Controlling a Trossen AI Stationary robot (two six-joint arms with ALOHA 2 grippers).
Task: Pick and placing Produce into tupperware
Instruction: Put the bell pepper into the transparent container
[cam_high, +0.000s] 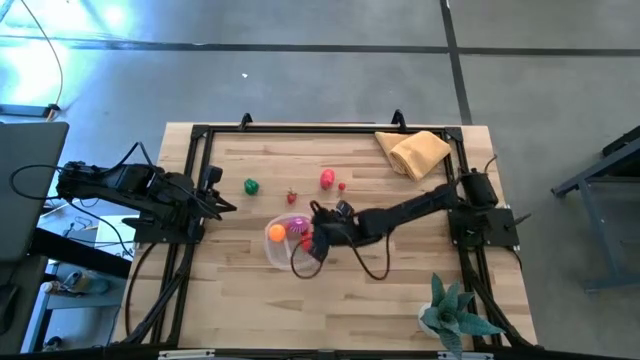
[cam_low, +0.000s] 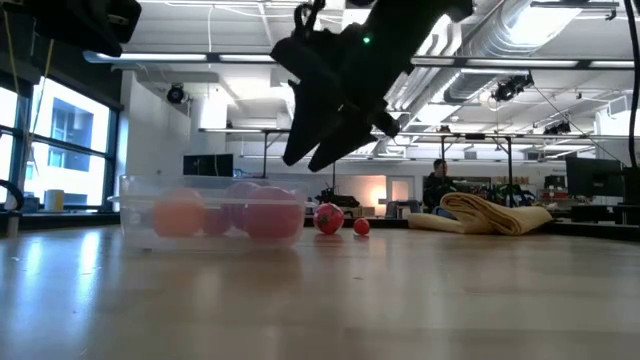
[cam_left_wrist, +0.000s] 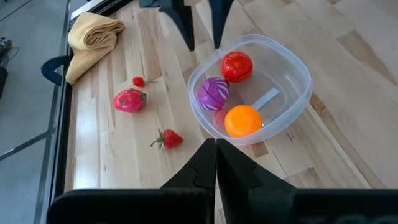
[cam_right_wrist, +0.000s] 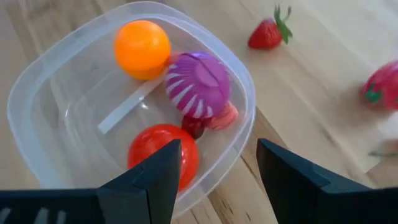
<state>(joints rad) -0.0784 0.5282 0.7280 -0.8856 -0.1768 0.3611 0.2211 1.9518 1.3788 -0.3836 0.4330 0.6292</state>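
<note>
The tupperware (cam_high: 272, 250) is a clear square container on the table's middle, and in the right wrist view (cam_right_wrist: 37, 81) it holds an orange ball (cam_right_wrist: 142, 48), a purple striped piece (cam_right_wrist: 198, 84) and a red tomato (cam_right_wrist: 158, 152). My right gripper (cam_right_wrist: 217, 168) hangs open just above its right rim, raised clear of it in the low view (cam_low: 315, 150). Loose produce lies on the wood beyond: a strawberry (cam_high: 292, 197), a pink-red fruit (cam_high: 327, 179), a small red piece (cam_high: 342, 186) and a green one (cam_high: 250, 186). My left gripper (cam_left_wrist: 216, 152) waits shut at the table's left (cam_high: 228, 207).
A folded tan cloth (cam_high: 412, 152) lies at the far right corner, and a teal spiky plant (cam_high: 455, 315) stands at the near right corner. A dark frame rail (cam_high: 330, 127) runs along the table's edges. Bare wood lies on the container's near side.
</note>
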